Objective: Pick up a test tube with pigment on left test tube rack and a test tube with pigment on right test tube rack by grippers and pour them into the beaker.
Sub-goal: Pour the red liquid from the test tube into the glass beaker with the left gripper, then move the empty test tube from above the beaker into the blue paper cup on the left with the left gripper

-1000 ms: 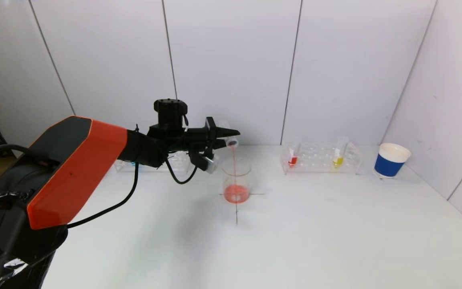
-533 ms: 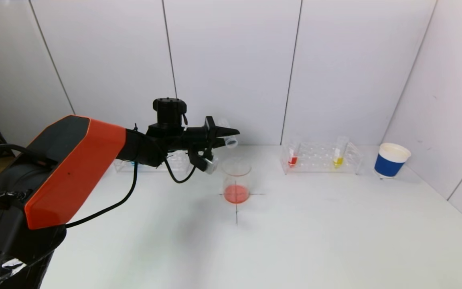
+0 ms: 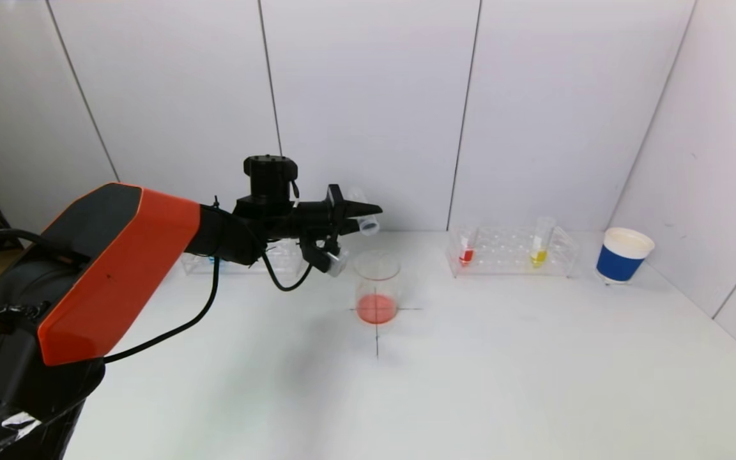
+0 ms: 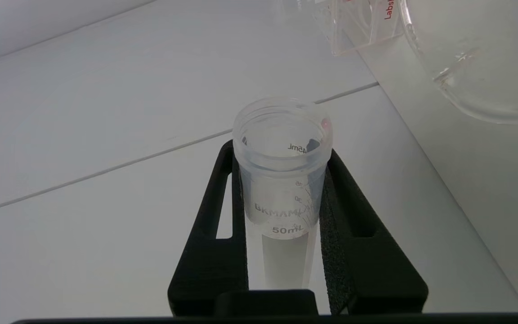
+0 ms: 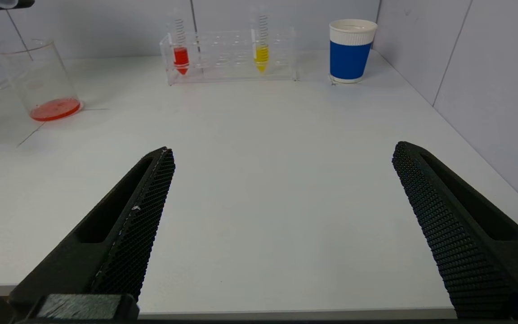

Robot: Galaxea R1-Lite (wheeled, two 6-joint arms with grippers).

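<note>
**Emptied tube held tipped above beaker**

Beaker [image 3: 377, 285] on the table's [image 3: 470, 370] cross mark, a shallow red pool at its bottom. Right rack [image 3: 512, 252] against the back wall, one tube with red pigment [image 3: 467, 248], one with yellow [image 3: 540, 246]. Blue cup [image 3: 622, 255] beside it near the corner. Left rack [image 3: 234, 259] mostly hidden behind the left arm.

Left gripper [image 3: 358, 214] clamped on a clear, drained tube [image 3: 365, 217], lying nearly level, mouth just above and behind the beaker rim. Right gripper [image 5: 281, 189] spread wide, well above the near table, well apart from both racks.

Broad bare tabletop between beaker, right rack and front edge.
</note>
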